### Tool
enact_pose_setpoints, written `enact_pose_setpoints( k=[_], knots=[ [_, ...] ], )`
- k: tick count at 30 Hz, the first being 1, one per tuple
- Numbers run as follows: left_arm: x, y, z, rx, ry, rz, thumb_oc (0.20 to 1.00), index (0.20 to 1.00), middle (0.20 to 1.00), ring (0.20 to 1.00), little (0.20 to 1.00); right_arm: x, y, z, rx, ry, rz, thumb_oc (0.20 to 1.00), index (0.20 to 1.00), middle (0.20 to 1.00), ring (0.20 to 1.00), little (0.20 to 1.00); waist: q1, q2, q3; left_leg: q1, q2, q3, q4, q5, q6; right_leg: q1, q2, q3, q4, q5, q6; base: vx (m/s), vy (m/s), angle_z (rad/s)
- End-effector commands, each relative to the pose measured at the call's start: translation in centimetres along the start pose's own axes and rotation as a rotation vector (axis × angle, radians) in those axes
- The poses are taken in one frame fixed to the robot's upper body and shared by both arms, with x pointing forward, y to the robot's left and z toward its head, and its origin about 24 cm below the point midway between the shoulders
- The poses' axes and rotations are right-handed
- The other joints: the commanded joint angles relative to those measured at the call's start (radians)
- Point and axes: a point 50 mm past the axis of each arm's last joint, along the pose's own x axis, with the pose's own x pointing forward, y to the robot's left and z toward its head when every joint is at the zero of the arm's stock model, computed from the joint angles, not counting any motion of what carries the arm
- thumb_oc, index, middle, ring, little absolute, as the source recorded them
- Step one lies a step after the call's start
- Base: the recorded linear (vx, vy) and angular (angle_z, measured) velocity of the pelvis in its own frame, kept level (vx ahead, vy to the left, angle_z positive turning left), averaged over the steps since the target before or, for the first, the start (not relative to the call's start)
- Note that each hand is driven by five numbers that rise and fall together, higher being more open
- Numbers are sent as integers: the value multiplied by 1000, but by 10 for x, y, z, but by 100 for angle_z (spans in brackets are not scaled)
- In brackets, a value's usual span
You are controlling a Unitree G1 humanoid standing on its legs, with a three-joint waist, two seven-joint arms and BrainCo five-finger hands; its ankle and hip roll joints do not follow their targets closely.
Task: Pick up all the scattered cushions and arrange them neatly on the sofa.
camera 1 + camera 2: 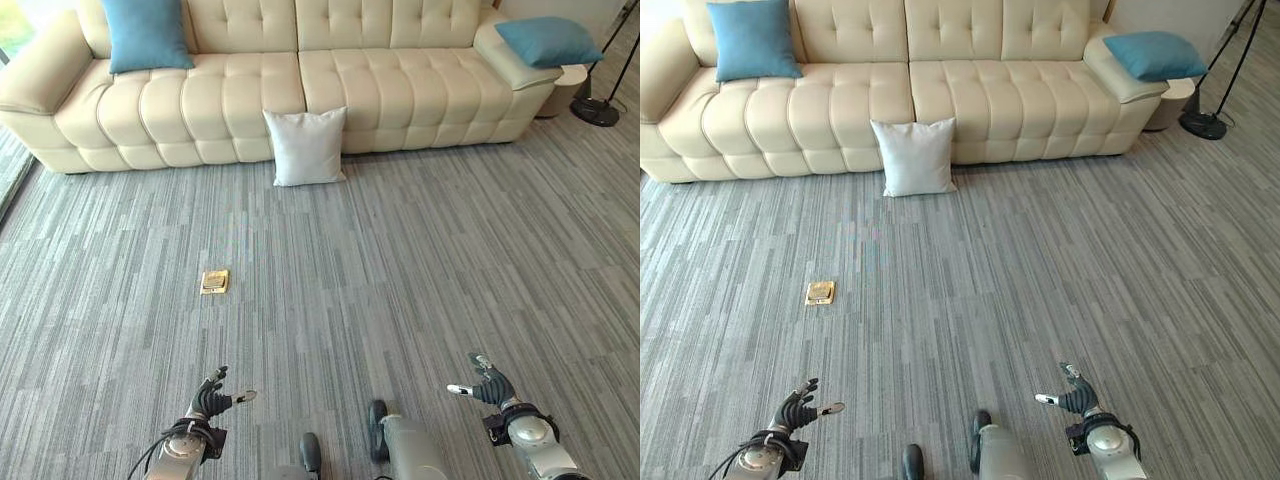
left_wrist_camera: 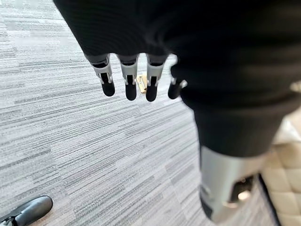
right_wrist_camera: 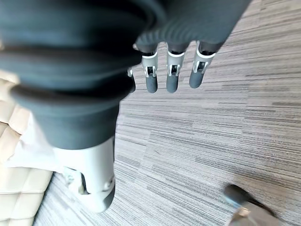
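- Dark fingers on your left hand [image 1: 212, 398] were loose and spread, holding nothing; it hung low over the grey carpet [image 1: 420, 270], well short of any cushion.
- Your right hand [image 1: 488, 386] matched it on the other side; fingers relaxed and apart, palm empty.
- Between the hands and the sofa, a small tan floor plate [image 1: 214, 281] lay flat in the carpet; you could ignore it, though you should have stepped clear of it.
- Further out, the white cushion [image 1: 306, 146] stood on the floor, leaning upright against the front of the cream sofa [image 1: 400, 80]; by my reading it was the one piece left scattered.
- One blue cushion [image 1: 146, 33] sat upright against the backrest at the left end; another blue cushion [image 1: 548, 40] lay flat on the right armrest; that one looked as though it might want straightening.
- To do the step well, you needed to walk up square to the white cushion, stop near it, and take it with both hands on opposite edges; a one-sided pinch on soft stuffing would likely have let it sag and slip.
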Motion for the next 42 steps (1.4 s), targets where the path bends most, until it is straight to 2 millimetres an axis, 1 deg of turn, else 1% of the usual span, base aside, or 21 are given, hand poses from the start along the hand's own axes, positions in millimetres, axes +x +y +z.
enact_pose_setpoints(
  k=[1,5,7,10,11,12,13,16,19,22,23,27,30,32,34,35,36,37,38,40,42],
  knots=[
    [1,8,11,-20,-56,30,1000,1000,1000,1000,1000,5,-18,14,0,-53,-57,1000,1000,1000,1000,1000,-22,6,4,126,-53,-24,76,-194,-69,79,7,-7,-88,81,15,315,-77,22],
    [1,1,8,-12,-46,11,1000,1000,1000,1000,1000,-2,-24,5,-10,-33,-64,1000,1000,1000,1000,1000,-51,16,14,177,-62,-69,99,-223,-85,46,12,9,-89,102,18,326,-132,36],
    [0,-5,7,-8,-47,-13,1000,1000,1000,1000,1000,-5,-26,1,-13,-28,-60,1000,1000,1000,1000,1000,-59,22,7,185,-61,-87,135,-217,-106,52,25,26,-62,107,-5,308,-180,73],
    [-3,-14,2,0,-36,-51,1000,1000,1000,1000,1000,-9,-27,-4,-6,-19,-62,1000,1000,1000,1000,1000,-73,41,-9,165,-13,-58,215,-150,-172,87,30,-11,-37,75,-37,313,-263,81],
    [-3,-17,5,14,-48,-66,1000,1000,1000,1000,1000,-9,-30,-3,-1,-28,-75,1000,1000,1000,1000,1000,-76,48,-7,109,19,-29,344,-62,-216,137,48,-22,-38,38,-63,310,-306,35],
    [-1,-19,8,19,-57,-70,1000,1000,1000,1000,1000,-8,-32,-1,10,-33,-86,1000,1000,1000,1000,1000,-74,42,2,62,31,-13,412,-30,-221,160,49,-22,-45,22,-75,295,-300,27],
    [0,-20,11,19,-64,-76,1000,1000,1000,1000,1000,-7,-32,0,22,-34,-92,1000,1000,1000,1000,1000,-72,33,6,24,38,12,426,-24,-206,177,45,-18,-55,11,-81,209,-199,5],
    [2,-23,18,30,-90,-93,1000,1000,1000,1000,1000,-5,-33,2,21,-34,-102,1000,1000,1000,1000,1000,-40,11,20,-107,41,56,417,-100,-158,239,41,3,-82,-26,-85,258,-141,-5],
    [1,-23,19,34,-94,-95,1000,1000,1000,1000,1000,-3,-33,4,22,-35,-103,1000,1000,1000,1000,1000,-20,-1,22,-171,44,65,353,-102,-147,271,44,17,-93,-45,-85,245,-64,-24],
    [-1,-18,9,36,-62,-79,1000,1000,1000,1000,1000,-2,-27,3,22,-28,-92,1000,1000,1000,1000,1000,24,-6,24,-275,72,36,208,44,-173,359,84,54,-126,-76,-88,384,-48,-50],
    [-2,-18,8,32,-56,-78,1000,1000,1000,1000,1000,-2,-25,2,16,-24,-89,1000,1000,1000,1000,1000,34,-9,23,-300,81,30,173,65,-177,385,92,65,-132,-89,-87,280,-15,-51],
    [-4,-17,0,17,-26,-69,1000,1000,1000,1000,1000,-3,-20,-3,8,-3,-80,1000,1000,1000,1000,1000,60,-21,13,-340,101,58,85,111,-181,474,108,106,-136,-127,-86,443,45,-32],
    [-6,-17,-6,16,-6,-68,1000,1000,1000,1000,1000,-3,-18,-4,0,1,-68,1000,1000,1000,1000,1000,72,-19,-3,-337,109,79,93,123,-177,523,120,133,-128,-157,-86,441,112,-23],
    [-7,-15,-9,22,8,-63,1000,1000,1000,1000,1000,-4,-15,-4,-6,-4,-56,1000,1000,1000,1000,1000,83,-32,-15,-343,92,72,150,124,-164,549,101,151,-100,-157,-75,531,180,-44],
    [-7,-15,-10,38,10,-62,1000,1000,1000,1000,1000,-4,-6,-3,1,-11,-24,1000,1000,1000,1000,1000,83,-62,-37,-313,49,90,203,65,-128,517,52,166,38,-63,-21,470,208,-32],
    [-6,-13,-8,38,3,-53,1000,1000,1000,1000,1000,-2,-4,1,-1,-23,-17,1000,1000,1000,1000,1000,82,-69,-34,-297,31,95,217,37,-106,480,37,175,130,19,9,346,171,-31],
    [-4,-12,-3,35,-10,-46,1000,1000,1000,1000,1000,1,-1,8,0,-47,-10,1000,1000,1000,1000,1000,80,-67,-26,-279,20,95,221,16,-87,435,27,180,222,94,35,333,163,-26],
    [-3,-12,0,26,-18,-40,1000,1000,1000,1000,1000,2,0,13,2,-62,-7,1000,1000,1000,1000,1000,77,-61,-23,-254,16,97,216,-1,-76,403,20,174,284,133,45,320,158,-22],
    [-2,-12,1,22,-22,-34,1000,1000,1000,1000,1000,4,2,16,4,-74,-4,1000,1000,1000,1000,1000,75,-46,-18,-223,15,100,210,-17,-63,361,12,160,343,145,47,353,167,-1],
    [0,-12,5,19,-29,-25,1000,1000,1000,1000,1000,6,6,27,-6,-114,8,1000,1000,1000,1000,1000,60,-22,-3,-149,4,83,185,-42,-49,284,0,126,381,119,19,429,166,13],
    [1,-13,6,32,-35,-26,1000,1000,1000,1000,1000,8,5,34,-28,-139,14,1000,1000,1000,1000,1000,36,9,12,-79,-3,58,151,-65,-49,176,13,66,303,35,-13,435,91,11]
  ],
)
